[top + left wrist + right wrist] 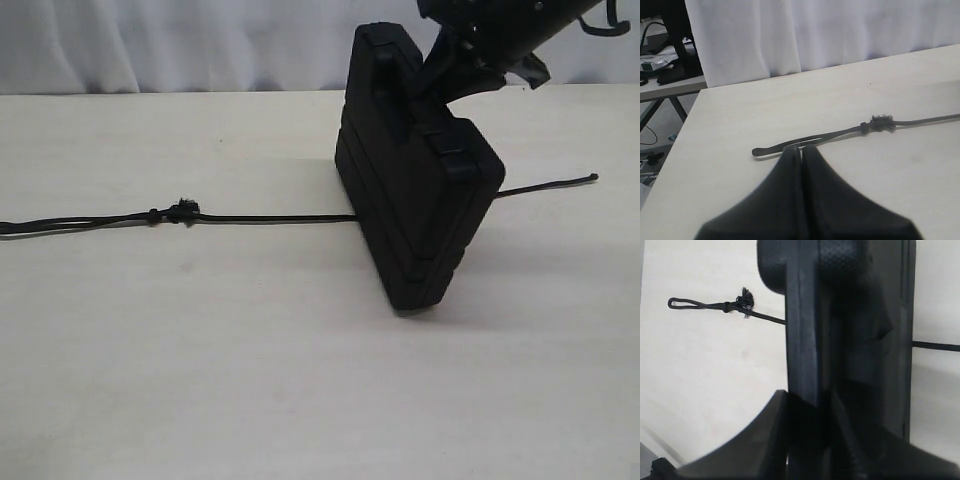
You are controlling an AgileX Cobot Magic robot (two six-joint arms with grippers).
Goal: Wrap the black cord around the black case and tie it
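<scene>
Right of centre on the table (pixel 250 390), the black case (pixel 415 215) stands on one long edge, leaning. Your right gripper (pixel 807 396) has it by the handle, a finger on each side. Now the black cord (pixel 280 217): it runs left to right, straight across the case's long axis, vanishing at the left face and coming out on the right. It looks to pass under the case. So the wrap turns on those two tails. The plain tip (pixel 593 177) lies out right, while the knot (pixel 180 211) and loop end (pixel 756 151) lie left, nearer your left gripper (pixel 801 150). The exterior view misses that gripper altogether. Its wrist camera shows the fingers pressed together right over the cord, but they're well above it, not pinching it.
</scene>
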